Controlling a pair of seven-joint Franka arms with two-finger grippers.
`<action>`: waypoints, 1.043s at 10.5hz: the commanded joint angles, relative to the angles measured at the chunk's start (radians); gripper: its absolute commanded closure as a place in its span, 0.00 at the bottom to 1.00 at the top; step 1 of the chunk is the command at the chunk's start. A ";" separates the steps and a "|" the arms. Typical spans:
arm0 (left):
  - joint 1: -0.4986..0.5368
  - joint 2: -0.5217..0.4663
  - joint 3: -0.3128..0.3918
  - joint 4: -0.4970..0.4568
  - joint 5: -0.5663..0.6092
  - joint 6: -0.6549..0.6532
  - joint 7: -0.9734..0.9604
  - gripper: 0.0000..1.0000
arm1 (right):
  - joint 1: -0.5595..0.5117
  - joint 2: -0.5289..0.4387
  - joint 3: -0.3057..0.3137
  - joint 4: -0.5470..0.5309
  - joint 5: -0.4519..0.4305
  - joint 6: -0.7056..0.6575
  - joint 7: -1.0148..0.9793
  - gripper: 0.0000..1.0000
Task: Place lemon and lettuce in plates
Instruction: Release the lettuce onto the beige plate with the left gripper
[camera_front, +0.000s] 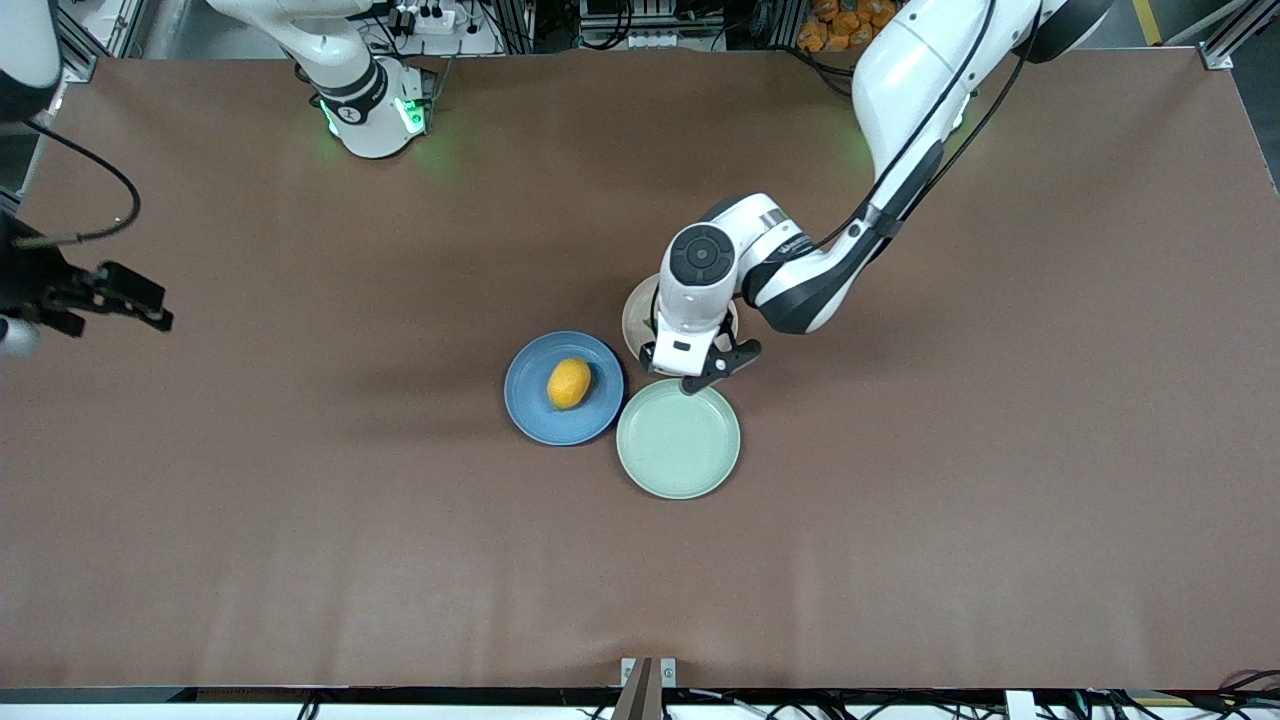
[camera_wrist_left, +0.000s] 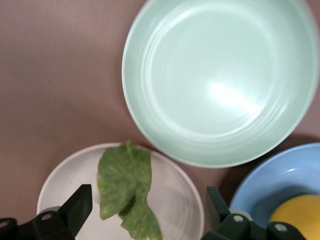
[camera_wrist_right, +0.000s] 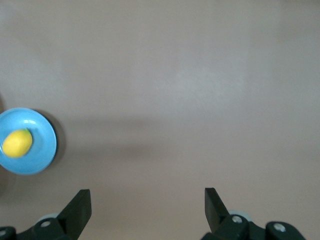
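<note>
The lemon (camera_front: 568, 383) lies in the blue plate (camera_front: 530, 400); both also show in the right wrist view, lemon (camera_wrist_right: 17, 143) and plate (camera_wrist_right: 44, 150). The lettuce (camera_wrist_left: 125, 185) lies flat in the beige plate (camera_wrist_left: 175, 200). My left gripper (camera_wrist_left: 147, 196) is open just above it, one finger on each side of the leaf, holding nothing. In the front view the left gripper (camera_front: 688, 352) covers most of the beige plate (camera_front: 632, 318) and hides the lettuce. My right gripper (camera_front: 150, 305) is open and empty, waiting over bare table at the right arm's end (camera_wrist_right: 146, 194).
A pale mint-green plate (camera_front: 678, 438) stands empty, nearer to the front camera than the beige plate and touching the blue plate's rim; it fills the upper right of the left wrist view (camera_wrist_left: 220, 80). The brown table (camera_front: 950, 480) spreads around the three plates.
</note>
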 joint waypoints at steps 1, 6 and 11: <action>0.054 -0.140 0.004 -0.022 0.025 -0.061 0.063 0.00 | 0.001 0.004 0.007 0.057 -0.034 -0.072 0.001 0.00; 0.253 -0.350 -0.005 -0.020 -0.007 -0.213 0.459 0.00 | 0.006 0.027 0.004 0.020 -0.027 0.003 0.002 0.00; 0.463 -0.441 -0.008 0.075 -0.145 -0.377 0.792 0.00 | 0.006 0.027 0.007 0.022 -0.028 -0.017 0.004 0.00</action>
